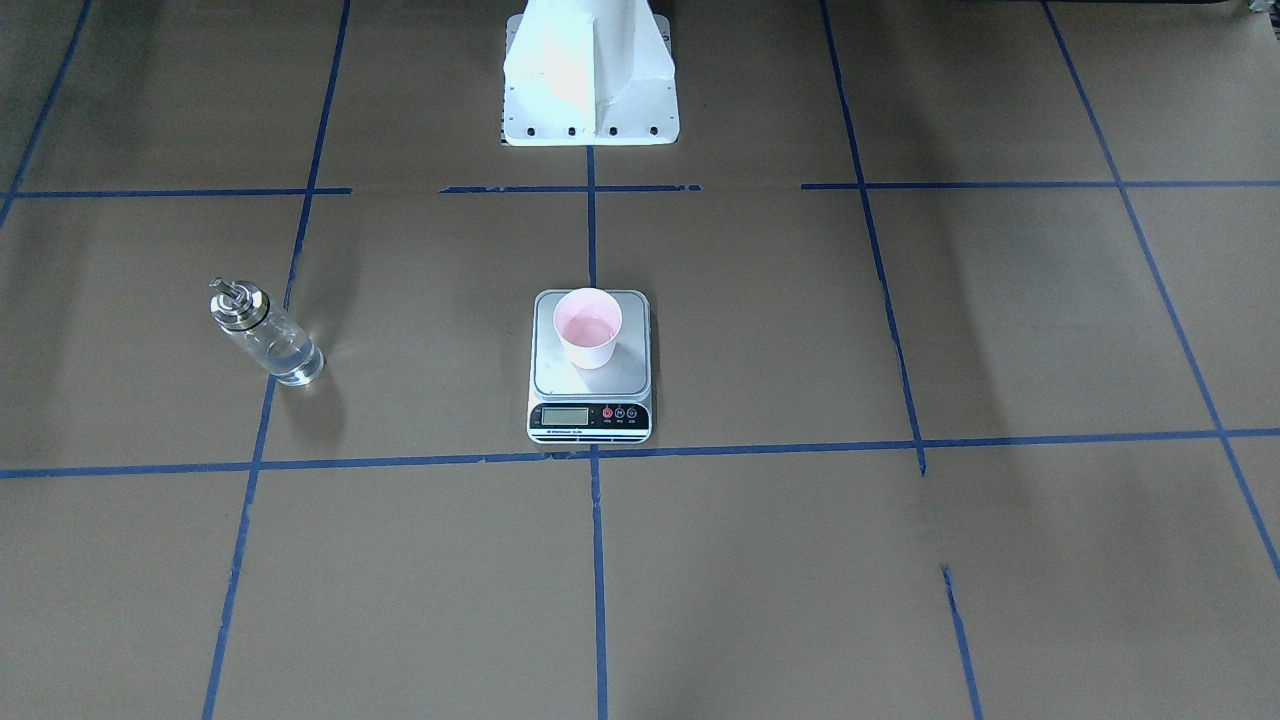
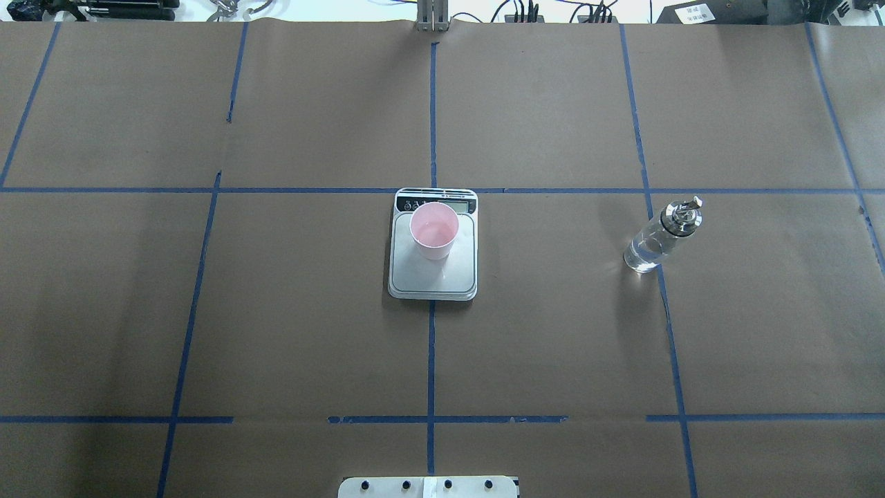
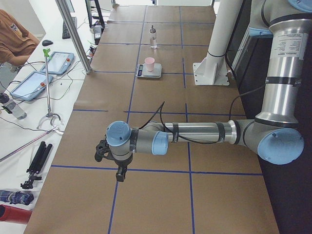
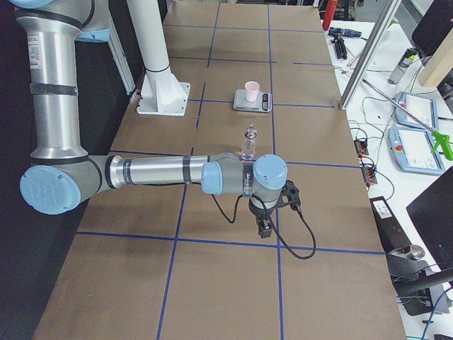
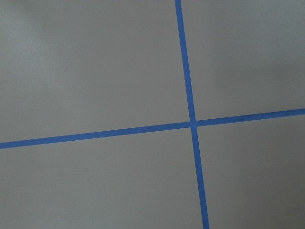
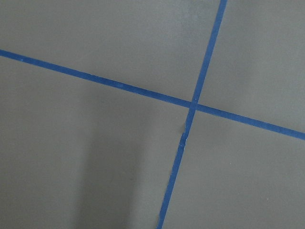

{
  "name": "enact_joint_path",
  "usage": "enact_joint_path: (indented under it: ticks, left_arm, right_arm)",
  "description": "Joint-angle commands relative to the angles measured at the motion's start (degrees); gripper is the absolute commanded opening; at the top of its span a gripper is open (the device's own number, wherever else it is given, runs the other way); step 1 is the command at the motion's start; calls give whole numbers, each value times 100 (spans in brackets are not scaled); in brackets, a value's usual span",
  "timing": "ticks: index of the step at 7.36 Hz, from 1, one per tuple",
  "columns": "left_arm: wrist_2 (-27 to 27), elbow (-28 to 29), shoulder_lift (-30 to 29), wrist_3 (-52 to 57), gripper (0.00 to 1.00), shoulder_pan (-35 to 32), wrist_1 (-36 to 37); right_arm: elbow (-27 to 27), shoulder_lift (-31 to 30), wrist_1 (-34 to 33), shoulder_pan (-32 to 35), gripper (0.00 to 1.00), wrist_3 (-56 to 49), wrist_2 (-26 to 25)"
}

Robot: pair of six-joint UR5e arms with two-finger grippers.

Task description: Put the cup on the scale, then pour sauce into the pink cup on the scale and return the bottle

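Overhead exterior gives me the pink cup (image 2: pixel 433 230) on the kitchen scale (image 2: pixel 433 280), where a pour gets weighed, and the glass bottle (image 2: pixel 657 238) upright well to its right. Exterior left shows the left gripper (image 3: pixel 120 173) and exterior right shows the right gripper (image 4: pixel 265 228), both over the table (image 3: pixel 146 204) and holding nothing. I cannot tell how far either is spread.

Robotics lab: tape-gridded table (image 2: pixel 553 325), teach pendants (image 3: pixel 58 62) on side bench (image 3: pixel 29 127).
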Motion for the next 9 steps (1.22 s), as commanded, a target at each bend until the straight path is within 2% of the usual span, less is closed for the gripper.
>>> enact_joint_path:
  ticks: [1, 3, 9]
  left_arm:
    - [-70, -196, 84, -5, 100, -30, -29]
    - [-220, -234, 137, -40, 100, 5, -90]
    - [-396, -155, 128, -49, 100, 14, -107]
  right_arm:
    - [136, -76, -16, 13, 100, -2, 29]
    - [374, -286, -51, 4, 100, -10, 29]
    - [384, -489, -42, -163, 100, -28, -269]
